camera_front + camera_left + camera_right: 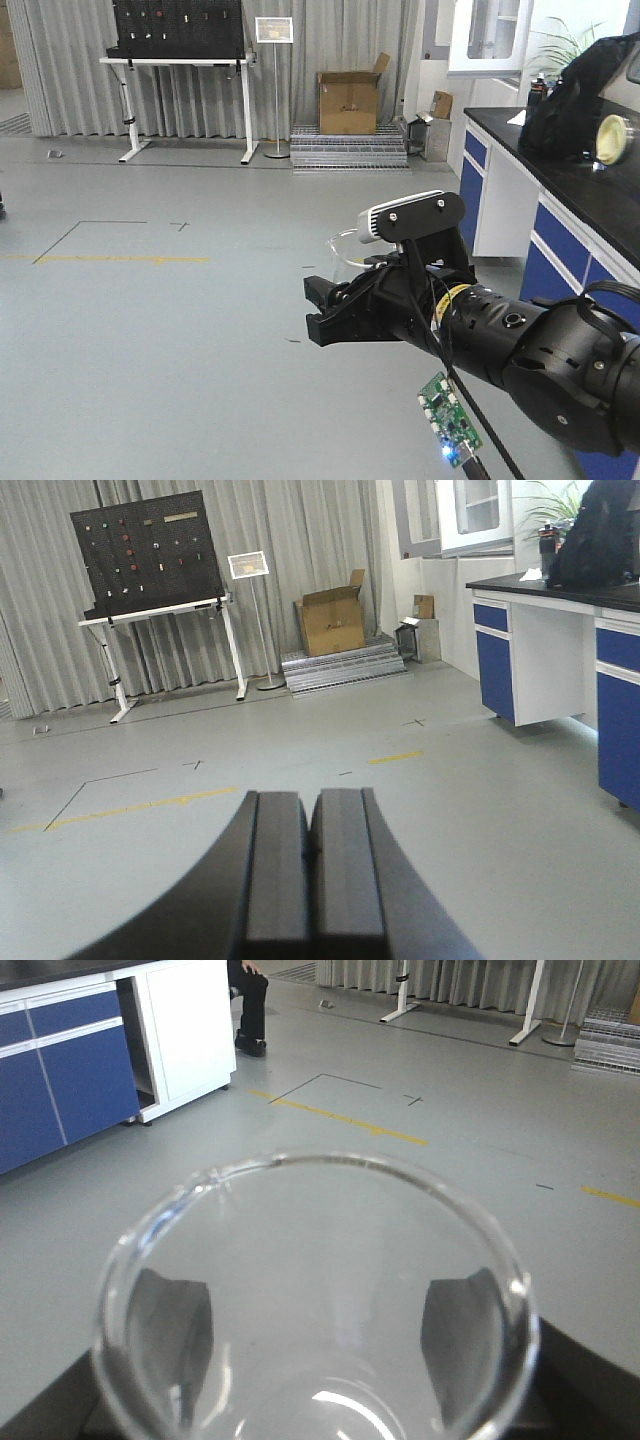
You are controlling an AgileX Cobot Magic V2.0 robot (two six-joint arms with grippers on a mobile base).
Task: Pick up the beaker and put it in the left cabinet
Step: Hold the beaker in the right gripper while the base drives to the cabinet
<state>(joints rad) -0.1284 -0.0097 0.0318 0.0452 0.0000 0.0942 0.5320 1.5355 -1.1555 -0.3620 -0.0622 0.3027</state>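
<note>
The beaker [310, 1290] is clear, glossy glass with a smooth rim that catches bright reflections. The left gripper [312, 802] has fingers [278, 870] of dark, matt plastic or rubber. The floor [150, 330] is smooth grey with a dull sheen — the box [348, 102] is matt brown cardboard, the curtain [70, 60] grey cloth

Clear beaker [310, 1300], blue cupboards [497, 660] (black worktop [590, 195]), grey floor [150, 350]

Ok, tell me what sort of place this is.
Probably a laboratory, or a lab-style test room: a long black-topped bench over blue cupboards, and a glass beaker being carried across the open floor.
</note>
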